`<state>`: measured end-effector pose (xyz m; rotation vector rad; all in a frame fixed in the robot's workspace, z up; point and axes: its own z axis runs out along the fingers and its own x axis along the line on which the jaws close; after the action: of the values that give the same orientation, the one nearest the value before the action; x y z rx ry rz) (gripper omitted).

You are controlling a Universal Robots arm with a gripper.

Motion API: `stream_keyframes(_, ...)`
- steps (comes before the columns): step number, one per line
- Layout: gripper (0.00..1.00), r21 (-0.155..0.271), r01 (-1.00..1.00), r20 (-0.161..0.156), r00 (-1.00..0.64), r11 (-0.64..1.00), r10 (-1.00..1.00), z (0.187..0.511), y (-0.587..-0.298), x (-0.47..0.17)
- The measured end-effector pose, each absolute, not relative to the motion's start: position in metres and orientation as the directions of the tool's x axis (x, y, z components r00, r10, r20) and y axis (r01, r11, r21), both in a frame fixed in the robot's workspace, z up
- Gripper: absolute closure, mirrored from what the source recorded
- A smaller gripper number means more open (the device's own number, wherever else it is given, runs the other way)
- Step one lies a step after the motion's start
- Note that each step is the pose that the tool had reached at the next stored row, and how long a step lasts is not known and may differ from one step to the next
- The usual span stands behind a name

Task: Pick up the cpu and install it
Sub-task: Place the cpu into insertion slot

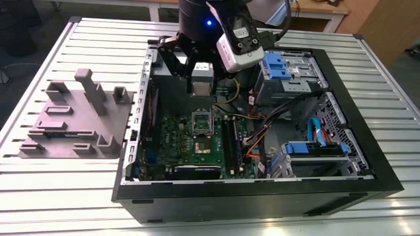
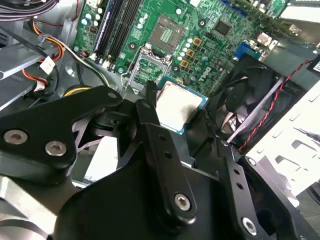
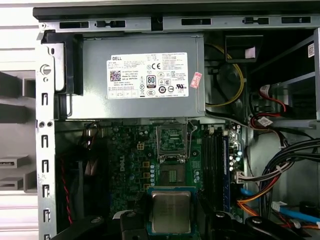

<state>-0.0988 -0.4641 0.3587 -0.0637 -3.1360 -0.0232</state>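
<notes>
The cpu [image 1: 202,89], a small square chip with a silver-grey top, hangs between my gripper's [image 1: 201,84] fingers, which are shut on its edges. It hovers inside the open computer case, above the green motherboard [image 1: 177,135]. In both wrist views the cpu [image 3: 171,211] [image 2: 179,106] sits flat between the black fingers [image 2: 150,130]. Below and ahead of it lies the open socket [image 3: 171,175] with a brownish centre, and its metal load plate [image 3: 172,142] is swung back. The socket [image 1: 200,146] is uncovered in the exterior view.
A grey power supply box [image 3: 145,75] with a white label stands just beyond the socket. Memory slots [image 3: 215,165] and bundled cables [image 1: 262,132] run alongside, with blue drive bays [image 1: 282,66] nearby. A black fan [image 2: 255,95] sits by the board's edge. A grey parts fixture [image 1: 75,120] rests on the table outside the case.
</notes>
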Motion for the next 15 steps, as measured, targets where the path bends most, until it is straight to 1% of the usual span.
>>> stream_keyframes(15,0.53,0.016,0.041,0.005,-0.999,0.999,0.041,0.3564,-0.4642,-0.0987)
